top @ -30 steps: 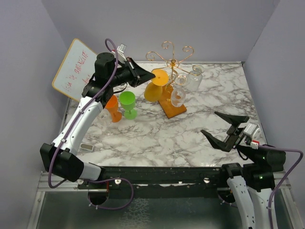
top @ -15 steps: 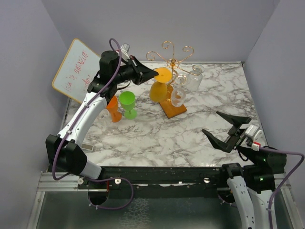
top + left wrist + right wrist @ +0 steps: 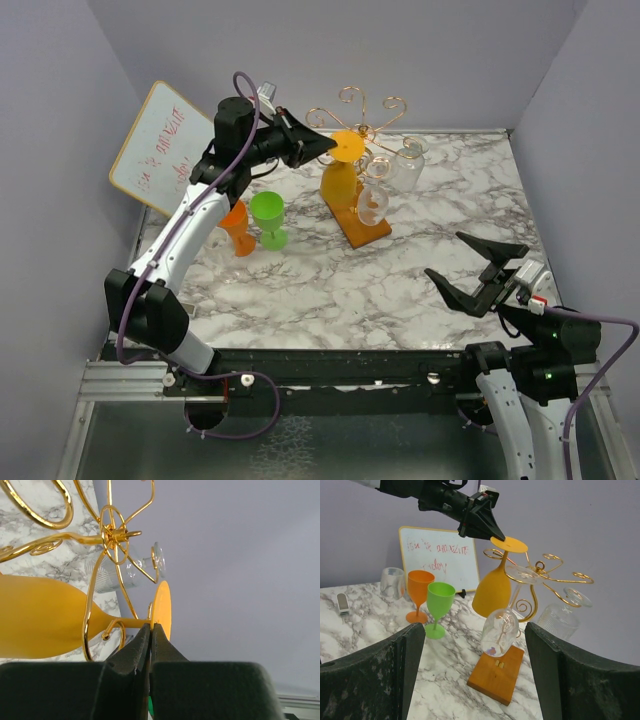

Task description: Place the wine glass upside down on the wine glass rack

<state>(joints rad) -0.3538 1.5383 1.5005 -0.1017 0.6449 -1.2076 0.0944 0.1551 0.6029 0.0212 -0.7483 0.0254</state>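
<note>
The yellow wine glass [image 3: 338, 185] hangs upside down, its round foot [image 3: 347, 146] on top. My left gripper [image 3: 325, 146] is shut on the edge of that foot, seen close in the left wrist view [image 3: 150, 626]. The glass stem [image 3: 131, 623] lies at a curled gold arm of the wine glass rack [image 3: 366, 127], whose orange-brown wooden base [image 3: 362, 226] rests on the marble table. The right wrist view shows the glass [image 3: 492, 592] beside the rack [image 3: 540, 577]. My right gripper [image 3: 478, 270] is open and empty at the front right.
Two clear glasses [image 3: 374, 203] [image 3: 405, 165] hang upside down on the rack. A green glass [image 3: 268, 215] and an orange glass [image 3: 238, 226] stand upright to the left. A white board with red writing [image 3: 160, 145] leans at the back left. A small grey object [image 3: 182, 309] lies near the front left.
My left gripper has moved right and a little up with the yellow glass, bringing its stem in to the rack's curled arm. The right arm has barely moved.
</note>
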